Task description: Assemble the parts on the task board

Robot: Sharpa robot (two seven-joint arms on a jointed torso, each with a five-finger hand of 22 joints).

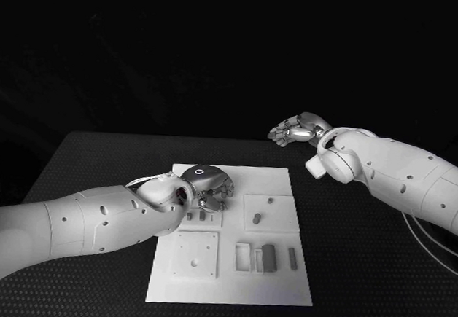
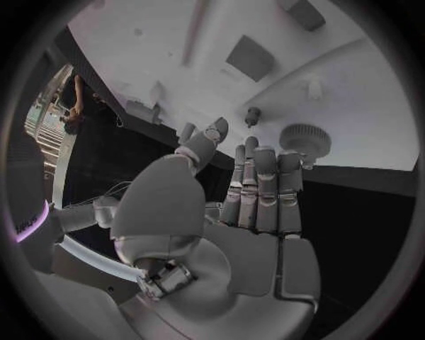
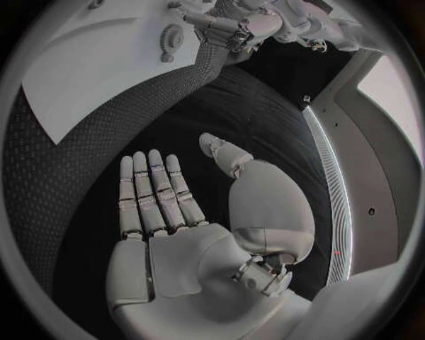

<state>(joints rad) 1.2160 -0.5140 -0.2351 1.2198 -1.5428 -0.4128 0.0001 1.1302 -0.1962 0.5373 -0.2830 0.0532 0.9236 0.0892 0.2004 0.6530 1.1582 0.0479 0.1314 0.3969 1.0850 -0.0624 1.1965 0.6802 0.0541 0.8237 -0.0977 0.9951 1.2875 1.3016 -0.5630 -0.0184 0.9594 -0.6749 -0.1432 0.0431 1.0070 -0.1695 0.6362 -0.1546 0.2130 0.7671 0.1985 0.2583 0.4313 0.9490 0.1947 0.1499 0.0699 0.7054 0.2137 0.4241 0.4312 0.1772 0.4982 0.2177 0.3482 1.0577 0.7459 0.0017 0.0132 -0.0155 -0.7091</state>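
The white task board (image 1: 267, 285) lies in the middle of the black table. My left hand (image 1: 208, 186) hovers over the board's far left part, fingers partly curled and close together, holding nothing. In the left wrist view its fingertips (image 2: 257, 152) lie close to a small gear (image 2: 304, 139) and a short peg (image 2: 253, 113) on the board. Dark bar parts (image 1: 269, 256) lie beside empty slots near the board's front right, and a small piece (image 1: 256, 218) sits in a square plate. My right hand (image 1: 297, 129) is raised off to the far right of the board, flat and empty (image 3: 159, 205).
A square plate with holes (image 1: 196, 255) sits at the board's front left. Bare black table (image 1: 358, 270) lies right of the board, under my right arm. My left forearm (image 1: 87, 225) crosses the table's left side.
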